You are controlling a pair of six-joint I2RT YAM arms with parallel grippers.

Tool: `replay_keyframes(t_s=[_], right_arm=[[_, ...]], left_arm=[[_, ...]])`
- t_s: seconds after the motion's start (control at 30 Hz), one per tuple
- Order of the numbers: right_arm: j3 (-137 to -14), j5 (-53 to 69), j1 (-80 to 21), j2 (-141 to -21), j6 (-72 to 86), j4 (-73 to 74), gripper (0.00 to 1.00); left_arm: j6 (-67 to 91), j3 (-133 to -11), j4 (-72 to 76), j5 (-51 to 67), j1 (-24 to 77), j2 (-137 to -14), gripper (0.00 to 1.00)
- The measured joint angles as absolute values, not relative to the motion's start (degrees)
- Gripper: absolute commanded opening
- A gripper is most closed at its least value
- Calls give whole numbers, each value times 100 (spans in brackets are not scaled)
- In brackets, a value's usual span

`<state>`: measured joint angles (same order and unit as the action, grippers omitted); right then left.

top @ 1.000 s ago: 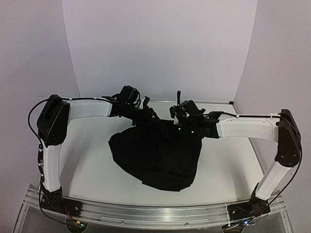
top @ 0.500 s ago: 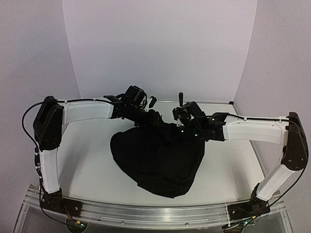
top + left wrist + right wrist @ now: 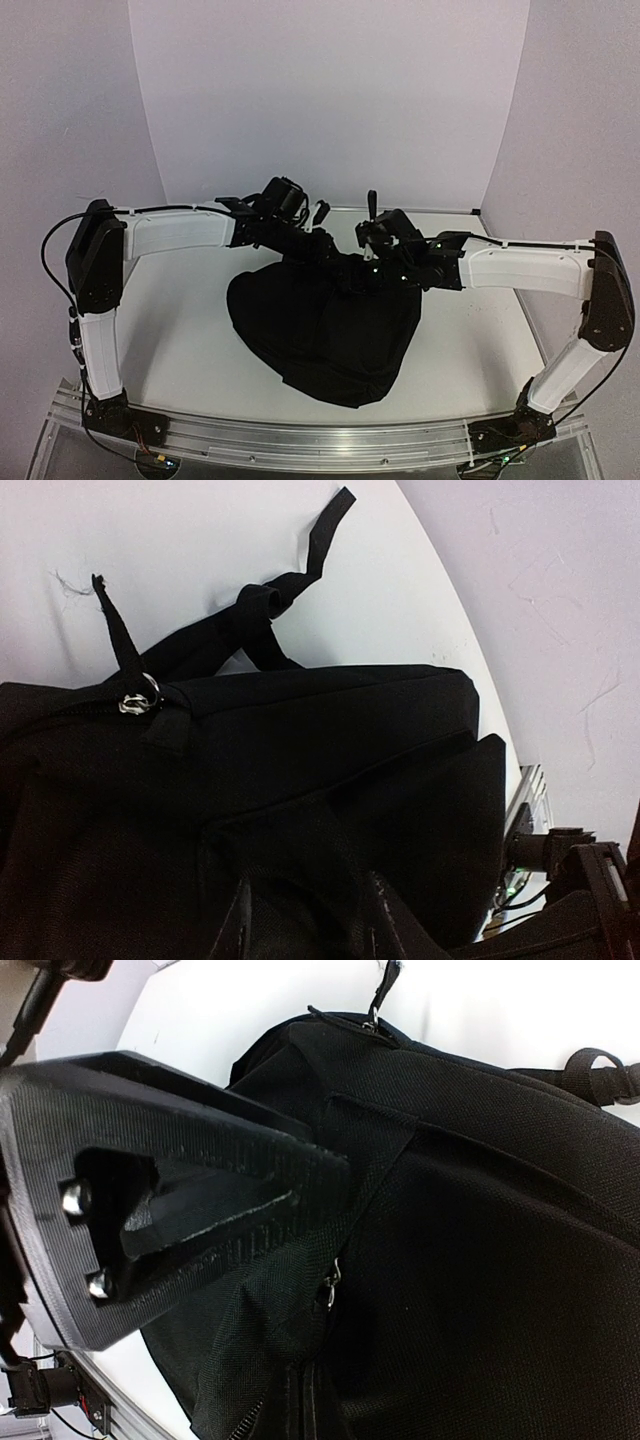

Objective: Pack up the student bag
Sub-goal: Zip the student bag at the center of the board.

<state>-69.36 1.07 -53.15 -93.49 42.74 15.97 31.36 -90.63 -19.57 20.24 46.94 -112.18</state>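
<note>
The student bag (image 3: 320,330), a large black fabric backpack, lies in the middle of the white table (image 3: 180,330). My left gripper (image 3: 322,250) is at its far top edge. In the left wrist view that gripper's (image 3: 305,925) two fingers (image 3: 235,935) stand apart over the bag, with no fabric pinched between them. My right gripper (image 3: 363,270) sits close beside it on the same edge. Its fingertips show close together at the bottom of the right wrist view, where bag fabric with a zip (image 3: 300,1400) is drawn up to them.
Black straps (image 3: 270,600) trail from the bag's top onto the table. A zip pull ring (image 3: 138,702) sits at that end, and another pull (image 3: 330,1285) hangs mid-bag. A big black ribbed gripper body (image 3: 150,1200) crowds the right wrist view. An aluminium rail (image 3: 320,440) runs along the near edge.
The left gripper has moved slightly right, staying at the bag's top edge. The right arm's elbow shifted slightly right. The bag's outline shifted a little.
</note>
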Motion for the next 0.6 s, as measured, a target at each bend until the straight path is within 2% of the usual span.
replay_keyframes(t_s=[0.33,0.5,0.6], right_arm=[[-6945,107,-5315,-9354,4274,1630,0],[-6945,99,-5315,-9354,4274,1640,0],[-6945,104,-5315,-9354,4269,1643,0]], left_arm=[[3225,-9145,-1950,2318,4710,-11385,26],[3300,-9258,-1944,2448,4711,-11496,4],[3395,-9265,-1899,2496,4720,-11530,0]])
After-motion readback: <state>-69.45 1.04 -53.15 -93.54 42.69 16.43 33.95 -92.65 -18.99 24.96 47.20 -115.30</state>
